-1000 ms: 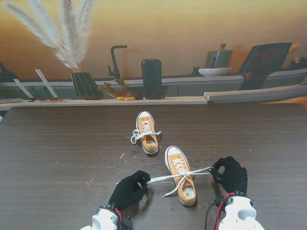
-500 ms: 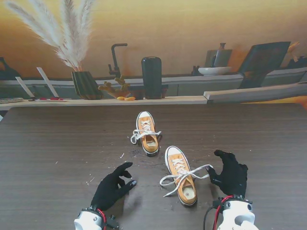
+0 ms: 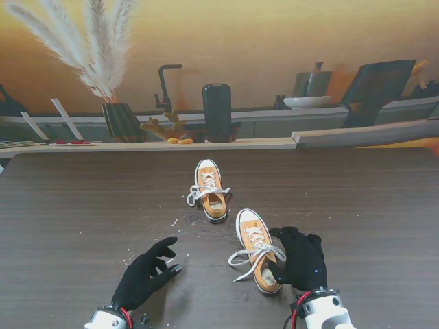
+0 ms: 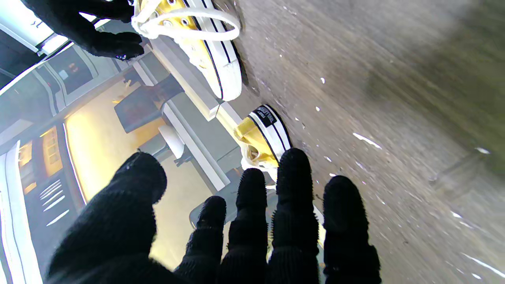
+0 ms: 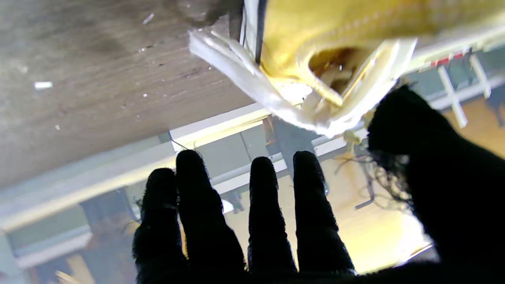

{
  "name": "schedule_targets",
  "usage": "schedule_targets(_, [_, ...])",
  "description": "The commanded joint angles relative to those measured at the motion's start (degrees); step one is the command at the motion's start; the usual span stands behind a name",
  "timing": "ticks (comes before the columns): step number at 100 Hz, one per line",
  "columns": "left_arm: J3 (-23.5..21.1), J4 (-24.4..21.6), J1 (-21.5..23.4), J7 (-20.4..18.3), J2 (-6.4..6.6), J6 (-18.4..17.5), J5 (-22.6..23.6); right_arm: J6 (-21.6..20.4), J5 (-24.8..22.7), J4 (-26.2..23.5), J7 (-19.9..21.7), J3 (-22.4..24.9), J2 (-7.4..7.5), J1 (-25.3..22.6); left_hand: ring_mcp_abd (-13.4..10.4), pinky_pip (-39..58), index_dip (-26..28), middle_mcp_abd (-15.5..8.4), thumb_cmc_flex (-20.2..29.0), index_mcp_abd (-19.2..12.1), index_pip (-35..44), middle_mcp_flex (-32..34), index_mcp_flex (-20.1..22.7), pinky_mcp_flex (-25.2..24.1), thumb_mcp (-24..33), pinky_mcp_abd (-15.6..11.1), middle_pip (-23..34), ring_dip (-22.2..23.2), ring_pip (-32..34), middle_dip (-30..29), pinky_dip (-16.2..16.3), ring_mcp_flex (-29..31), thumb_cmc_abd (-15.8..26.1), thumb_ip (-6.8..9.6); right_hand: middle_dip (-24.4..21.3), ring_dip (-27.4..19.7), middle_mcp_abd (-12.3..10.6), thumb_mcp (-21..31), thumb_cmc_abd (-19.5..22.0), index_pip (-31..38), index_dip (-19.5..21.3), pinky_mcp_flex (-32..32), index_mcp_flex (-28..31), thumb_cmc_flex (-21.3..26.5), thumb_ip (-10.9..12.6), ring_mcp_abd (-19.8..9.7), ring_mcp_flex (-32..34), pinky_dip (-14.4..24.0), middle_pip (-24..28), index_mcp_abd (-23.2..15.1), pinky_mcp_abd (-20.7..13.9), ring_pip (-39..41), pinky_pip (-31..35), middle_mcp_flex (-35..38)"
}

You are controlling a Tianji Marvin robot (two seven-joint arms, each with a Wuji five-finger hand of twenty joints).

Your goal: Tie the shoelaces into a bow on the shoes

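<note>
Near shoe: orange canvas sneaker with white rubber sole (image 3: 258, 250), on the dark wood-grain table (image 3: 82, 199), toe away from me.
Its laces: white shoelaces (image 3: 247, 260), tied in a bow, spilling off its left side onto the table.
Right hand: black-gloved right hand (image 3: 298, 259) over the shoe's heel, fingers spread, gripping nothing.
Left hand: black-gloved left hand (image 3: 143, 274) left of the shoe, apart from it, fingers spread, empty.
Far shoe: second orange sneaker with white laces (image 3: 209, 189), farther from me, unobstructed.
Surroundings: small white flecks (image 3: 174, 222) scattered between the shoes and left hand.

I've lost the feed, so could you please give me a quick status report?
Left hand open, off the laces. Right hand open over near shoe. Laces tied in a bow. Nothing in the way.
</note>
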Motion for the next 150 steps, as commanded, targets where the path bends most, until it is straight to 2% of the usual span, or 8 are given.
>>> schedule_targets(1, [-0.44,-1.06,1.18,-0.75,0.17,-0.15,0.22,0.84,-0.51,0.13,1.16,-0.88,1.04,-0.21,0.36,-0.81,-0.55,0.42,0.48,-0.08,-0.85,-1.67,1.12,-1.18,-2.54,2.89,-0.63,-0.48,-1.22,-1.49,0.85,-1.69,2.16,-0.02,-0.86,1.94,-1.28,1.79,-2.18,0.15,-1.24,-0.11,-3.17,-1.34,-0.36,-0.45,-1.67,0.10,-1.09,-1.35,-1.93,0.32,-1.06,-3.36])
schedule_targets(39, [-1.61,-2.30,2.59,-1.59,0.25,-0.42,-0.17,6.80,-10.20,4.07,3.44,-5.92,3.28,6.47,0.61,-2.28,-0.21,0.80,1.02,-0.21,-1.21,-1.63,2.03,-1.68,-3.24,2.96,-1.57,-0.52,-2.69,-2.24,1.11,-1.89,2.75,-0.07,-1.14,11.36,-1.64,8.24,-8.32,3.07,-1.83,3.05,-4.87,4.95,0.10,-1.86,-1.58,-0.69,-1.47,-4.93,-1.96,3.16,0.34,-4.14])
schedule_targets(63, [-2.50,-2.65,3.13,-1.85,0.12,-0.71,-1.34,8.53,-9.07,11.42,0.02,-11.91,2.75,15.01,0.81,-2.68,0.12,0.88,1.23,-0.37,-1.00,-1.51,2.94,-1.79,-3.57,3.15,-1.65,-0.35,-3.02,-2.34,1.32,-1.88,3.18,-0.06,-0.46,32.53,-1.59,11.22,-9.30,7.29,-2.26,11.84,0.00,7.52,0.53,-3.21,5.93,-2.14,-0.66,-11.25,-0.01,10.04,6.70,3.35])
schedule_targets(74, [-2.90,-2.71,3.29,-1.91,0.04,-0.81,-2.01,9.91,-7.25,13.80,-2.50,-14.02,1.89,17.73,0.99,-2.83,0.27,1.02,1.30,-0.40,-0.90,-1.39,3.27,-1.84,-3.76,3.20,-1.67,-0.26,-3.11,-2.37,1.41,-1.91,3.50,-0.08,3.50,44.06,-3.38,11.84,-6.65,10.27,0.70,23.50,9.40,8.93,1.21,-6.08,18.17,-0.43,6.81,-14.64,0.57,17.40,15.82,19.00])
schedule_targets(77, [-3.01,-2.73,3.34,-1.97,0.02,-0.80,-2.12,10.32,-6.75,13.99,-2.86,-14.33,1.65,18.11,1.02,-2.86,0.29,1.04,1.32,-0.40,-0.90,-1.41,3.28,-1.84,-3.81,3.22,-1.69,-0.24,-3.13,-2.38,1.43,-1.92,3.56,-0.09,5.65,46.43,-4.18,10.87,-7.25,11.20,2.50,26.48,12.67,10.90,-5.41,-6.88,21.66,0.62,9.55,-15.27,0.48,19.73,18.90,22.77])
schedule_targets(80, [-3.11,-2.71,3.35,-1.96,0.00,-0.78,-2.19,10.75,-6.43,14.13,-3.33,-14.58,1.44,18.45,1.10,-2.93,0.32,1.10,1.42,-0.42,-0.88,-1.34,3.35,-1.90,-3.82,3.29,-1.68,-0.22,-3.14,-2.38,1.44,-1.91,3.58,-0.08,7.86,48.11,-4.98,10.23,-8.43,12.91,2.26,29.16,15.64,12.57,-8.10,-7.36,24.79,1.99,11.43,-15.99,0.54,22.03,21.80,26.20])
schedule_targets(95, [-3.57,-2.70,3.46,-2.18,-0.03,-0.61,-2.66,12.19,-7.33,14.03,-5.87,-15.02,1.12,19.86,1.13,-3.06,0.44,1.22,1.47,-0.49,-0.81,-1.33,3.64,-1.88,-4.04,3.53,-1.76,-0.15,-3.21,-2.41,1.53,-1.89,3.74,-0.08,13.71,53.15,-8.27,10.76,-9.52,24.95,1.44,37.88,24.11,14.55,-8.65,-10.41,32.09,6.23,18.03,-20.88,0.01,31.84,30.73,34.78])
schedule_targets(150, [-3.99,-3.15,3.72,-2.35,0.06,0.53,-1.81,10.74,-5.43,20.70,-7.39,-16.33,-0.27,34.31,1.18,-3.38,0.66,1.31,1.70,-0.52,-0.94,-1.28,3.89,-2.02,-4.67,3.51,-2.03,-0.03,-3.47,-2.52,1.76,-1.98,4.07,-0.06,14.96,34.30,-8.78,11.25,-10.37,25.00,3.14,36.73,27.93,14.73,-8.83,-7.97,33.22,4.91,15.90,-23.03,0.20,28.96,27.91,36.31])
